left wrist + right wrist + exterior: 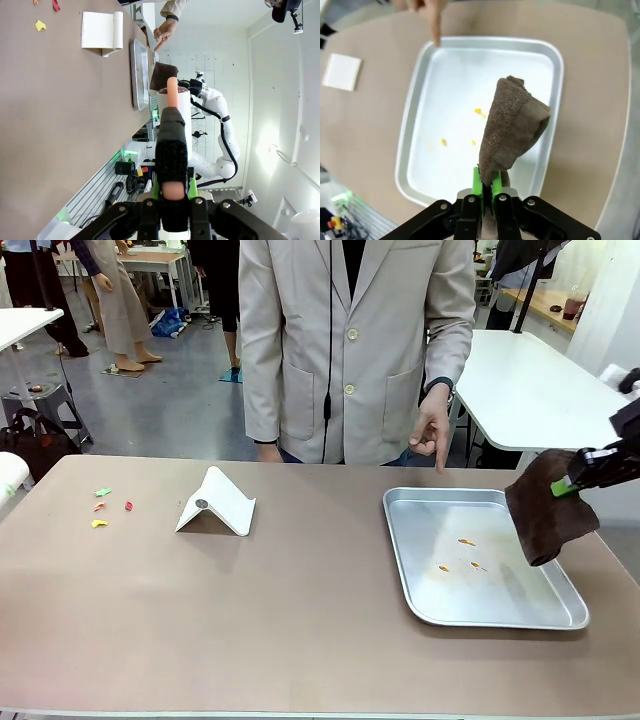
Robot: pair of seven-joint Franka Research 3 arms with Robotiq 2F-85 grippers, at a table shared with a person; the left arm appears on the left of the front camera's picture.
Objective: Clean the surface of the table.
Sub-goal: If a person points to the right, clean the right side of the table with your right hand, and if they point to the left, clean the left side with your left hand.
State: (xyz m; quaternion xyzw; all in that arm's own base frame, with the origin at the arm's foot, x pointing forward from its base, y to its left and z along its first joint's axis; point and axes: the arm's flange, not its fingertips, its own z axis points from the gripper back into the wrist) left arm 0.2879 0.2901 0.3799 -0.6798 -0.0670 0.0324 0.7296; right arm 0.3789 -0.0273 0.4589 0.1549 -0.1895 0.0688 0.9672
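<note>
The taupe-brown table (pixel 300 630) carries a few small coloured scraps (pixel 102 507) near its far left. My right gripper (pixel 570 483) is shut on a brown cloth (pixel 545 518) that hangs over the right rim of a metal tray (pixel 400 540). In the right wrist view the cloth (pixel 512 125) droops from that gripper (pixel 487 189) above the tray (pixel 402 150), which holds a few orange crumbs (pixel 479 112). My left gripper (pixel 172 194) is shut on a peach rod with a black foam sleeve (pixel 171 145), held off the table's edge (pixel 60 125).
A white folded card stand (pixel 215 502) sits left of centre. The person stands at the far side, one hand (pixel 433 435) pointing down at the tray's far edge. White tables stand behind on both sides.
</note>
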